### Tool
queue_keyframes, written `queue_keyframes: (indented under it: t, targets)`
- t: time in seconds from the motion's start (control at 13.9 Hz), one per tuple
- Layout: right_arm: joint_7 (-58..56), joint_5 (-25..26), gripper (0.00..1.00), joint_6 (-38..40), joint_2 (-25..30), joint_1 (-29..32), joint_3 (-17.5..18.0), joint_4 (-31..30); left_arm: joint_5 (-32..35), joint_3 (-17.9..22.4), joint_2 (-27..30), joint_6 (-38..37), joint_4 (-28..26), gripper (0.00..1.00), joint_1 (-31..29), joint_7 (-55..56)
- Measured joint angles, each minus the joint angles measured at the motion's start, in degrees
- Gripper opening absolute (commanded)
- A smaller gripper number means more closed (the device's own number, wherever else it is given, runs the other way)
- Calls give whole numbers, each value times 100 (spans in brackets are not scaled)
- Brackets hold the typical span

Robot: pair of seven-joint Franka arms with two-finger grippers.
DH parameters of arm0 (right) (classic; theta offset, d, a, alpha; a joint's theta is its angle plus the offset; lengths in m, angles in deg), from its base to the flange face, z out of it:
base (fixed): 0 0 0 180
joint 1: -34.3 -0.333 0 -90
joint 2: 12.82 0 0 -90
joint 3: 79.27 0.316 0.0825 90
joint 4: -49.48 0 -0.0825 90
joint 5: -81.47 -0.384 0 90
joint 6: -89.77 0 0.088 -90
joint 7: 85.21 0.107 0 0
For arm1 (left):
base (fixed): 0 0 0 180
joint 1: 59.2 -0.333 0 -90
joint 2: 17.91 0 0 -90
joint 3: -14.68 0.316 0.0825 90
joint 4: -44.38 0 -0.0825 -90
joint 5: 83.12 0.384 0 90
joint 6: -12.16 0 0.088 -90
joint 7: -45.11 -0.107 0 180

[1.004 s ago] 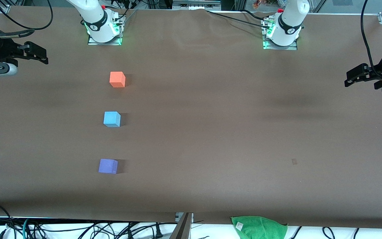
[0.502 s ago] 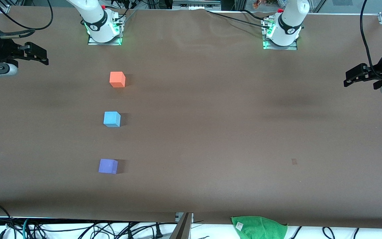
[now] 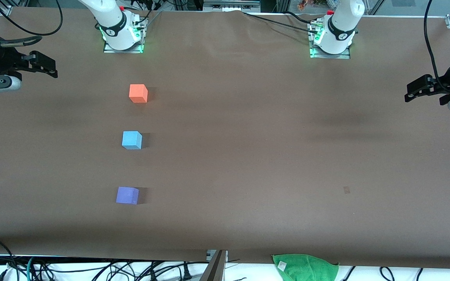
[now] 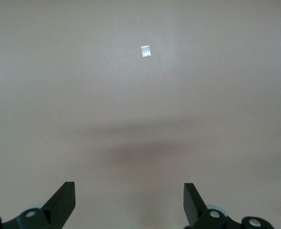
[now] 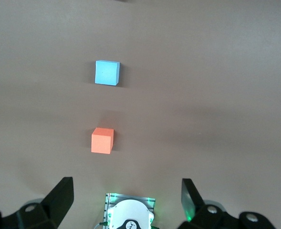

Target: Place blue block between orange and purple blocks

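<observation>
You've got the blue block (image 3: 132, 139) sitting on the table (image 3: 248, 156) between the orange block (image 3: 138, 93) and the purple block (image 3: 127, 195), bare table between them. Your right gripper (image 3: 51, 69) hangs at its table end, fingers apart, empty, well off the row. Left gripper (image 3: 409, 93) waits likewise, spread, over bare table.

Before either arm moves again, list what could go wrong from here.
1. The blue block already sits between the orange block and the purple block; a needless regrasp could knock it out of line.
2. The open right gripper hangs at the table's edge at its own end; a low sweep inward might clip the orange block.
3. The open left gripper waits high at its own end, so reaching across risks crossing the right arm.
</observation>
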Motion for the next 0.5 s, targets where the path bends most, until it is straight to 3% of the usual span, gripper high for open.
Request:
queue_keyframes:
  t: [0.5]
  targets:
    - [0,-76,100,-40,0,0,0,0,7,0,0,0,2,100,0,0]
